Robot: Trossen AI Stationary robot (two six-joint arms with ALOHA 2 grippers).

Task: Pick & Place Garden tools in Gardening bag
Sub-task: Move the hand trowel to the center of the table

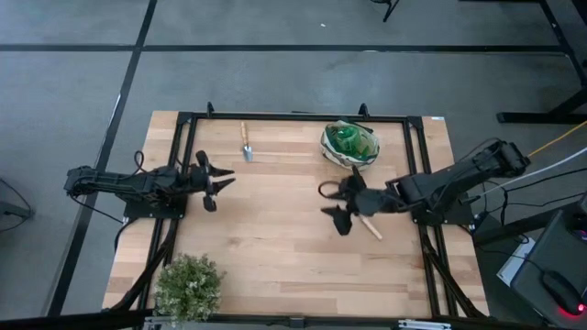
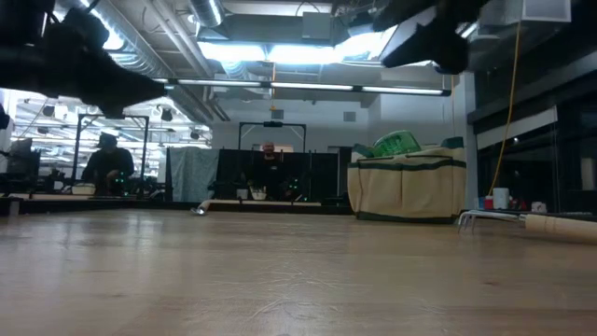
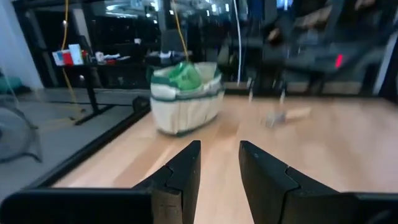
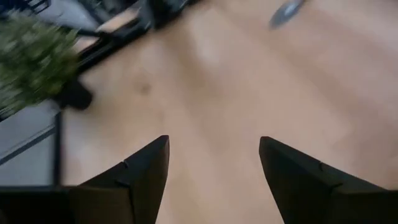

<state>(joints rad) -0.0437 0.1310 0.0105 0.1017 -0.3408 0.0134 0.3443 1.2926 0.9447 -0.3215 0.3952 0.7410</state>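
Observation:
The gardening bag (image 1: 349, 145) stands at the table's far right, cream-sided with a green rim (image 2: 408, 182), and a green thing shows in its mouth. A wooden-handled trowel (image 1: 246, 145) lies near the far edge, left of the bag. A wooden-handled rake (image 2: 522, 221) lies flat on the table in front of the bag; in the high view only its handle (image 1: 371, 227) shows below my right gripper. My right gripper (image 1: 332, 205) hovers open above the table with nothing between its fingers (image 4: 214, 180). My left gripper (image 1: 218, 181) stays at the left, fingers a little apart on nothing (image 3: 219, 180).
A bushy green plant (image 1: 190, 286) stands at the near left edge. A black frame (image 1: 293, 116) runs along the table's far side and down both sides. Bare wood lies across the middle. People sit in the room beyond the table.

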